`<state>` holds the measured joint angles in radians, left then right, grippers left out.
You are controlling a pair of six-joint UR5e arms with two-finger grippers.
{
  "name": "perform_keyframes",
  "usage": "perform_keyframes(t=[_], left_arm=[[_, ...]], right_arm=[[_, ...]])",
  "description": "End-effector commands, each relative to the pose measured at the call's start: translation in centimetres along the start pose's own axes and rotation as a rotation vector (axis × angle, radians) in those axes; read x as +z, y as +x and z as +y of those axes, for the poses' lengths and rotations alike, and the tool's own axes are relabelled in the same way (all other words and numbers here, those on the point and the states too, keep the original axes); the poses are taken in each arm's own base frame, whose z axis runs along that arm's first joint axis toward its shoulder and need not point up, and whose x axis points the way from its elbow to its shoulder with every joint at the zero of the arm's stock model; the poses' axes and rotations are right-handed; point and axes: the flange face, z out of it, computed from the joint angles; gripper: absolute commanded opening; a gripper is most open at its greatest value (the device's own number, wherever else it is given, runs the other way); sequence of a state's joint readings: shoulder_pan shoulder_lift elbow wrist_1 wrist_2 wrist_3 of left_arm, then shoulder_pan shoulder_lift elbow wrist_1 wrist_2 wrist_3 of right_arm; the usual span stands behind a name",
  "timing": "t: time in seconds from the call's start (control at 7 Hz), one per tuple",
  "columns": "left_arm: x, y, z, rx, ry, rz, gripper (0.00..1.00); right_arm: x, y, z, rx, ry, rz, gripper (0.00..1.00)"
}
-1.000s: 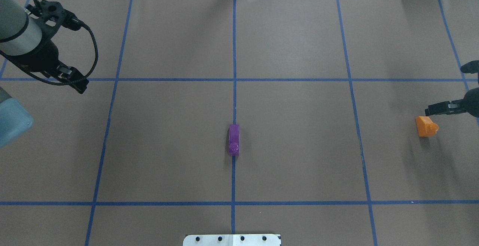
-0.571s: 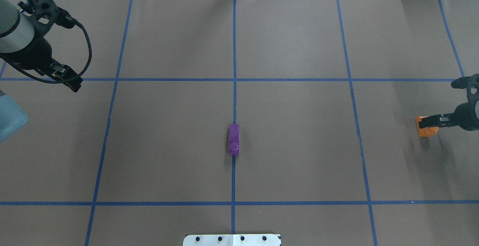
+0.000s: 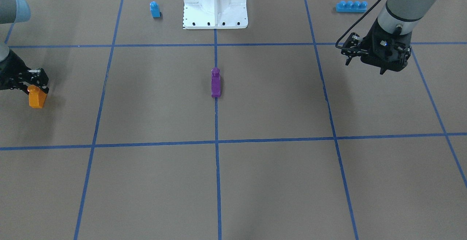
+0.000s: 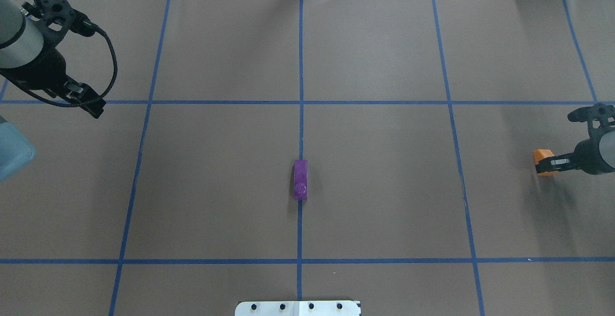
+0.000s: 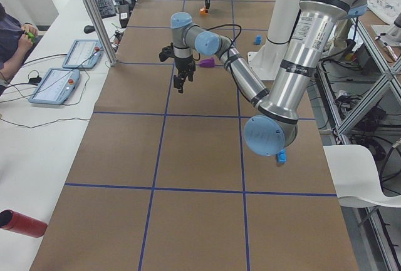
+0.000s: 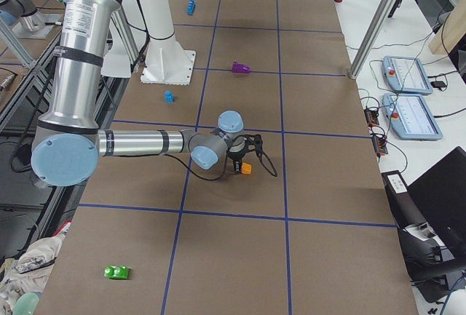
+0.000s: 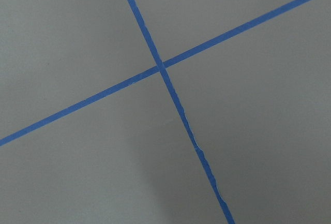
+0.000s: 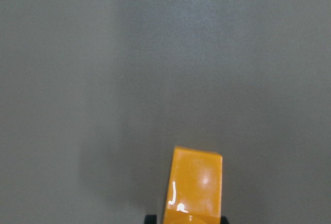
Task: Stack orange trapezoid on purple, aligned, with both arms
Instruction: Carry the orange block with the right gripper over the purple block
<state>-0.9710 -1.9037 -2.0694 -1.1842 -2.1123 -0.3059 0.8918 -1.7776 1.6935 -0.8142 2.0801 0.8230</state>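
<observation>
The orange trapezoid (image 4: 543, 154) lies on the brown table at the far right, seen in the front view (image 3: 36, 99) at the left. My right gripper (image 4: 548, 162) is down over its stud end. In the right wrist view the brick (image 8: 194, 182) sits between two black fingertips that are still closing from both sides. The purple brick (image 4: 301, 179) lies on the centre blue line, its stud toward the robot, with nothing near it. My left gripper (image 4: 94, 107) hovers far off at the back left, open and empty.
A small blue brick (image 3: 155, 9) and a long blue brick (image 3: 351, 6) lie near the white base pedestal (image 3: 215, 3). A green brick (image 6: 116, 272) lies at the right end. Blue tape lines cross the table.
My right gripper has moved from just behind the orange trapezoid to over it, and now covers its stud. My left arm drew back a little to the left, then held still.
</observation>
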Motion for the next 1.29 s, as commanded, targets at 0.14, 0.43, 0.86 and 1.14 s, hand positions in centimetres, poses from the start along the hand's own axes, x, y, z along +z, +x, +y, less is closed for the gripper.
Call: perform_keyframes(t=[0.14, 0.43, 0.86, 1.14], left_arm=[[0.1, 0.0, 0.0, -0.002, -0.001, 0.0, 1.0], [0.6, -0.5, 0.6, -0.008, -0.013, 0.001, 1.0], [0.0, -4.9, 2.2, -0.069, -0.006, -0.025, 1.0], [-0.5, -10.3, 3.9, -0.033, -0.003, -0.051, 1.0]], right_arm=[[-0.9, -1.8, -0.7, -0.025, 0.012, -0.028, 0.0], [-1.6, -6.2, -4.7, -0.03, 0.029, -0.045, 0.0], [-8.2, -18.4, -11.3, 0.025, -0.013, 0.002, 0.0], [-10.0, -29.5, -13.1, 0.034, -0.065, -0.033, 0.0]])
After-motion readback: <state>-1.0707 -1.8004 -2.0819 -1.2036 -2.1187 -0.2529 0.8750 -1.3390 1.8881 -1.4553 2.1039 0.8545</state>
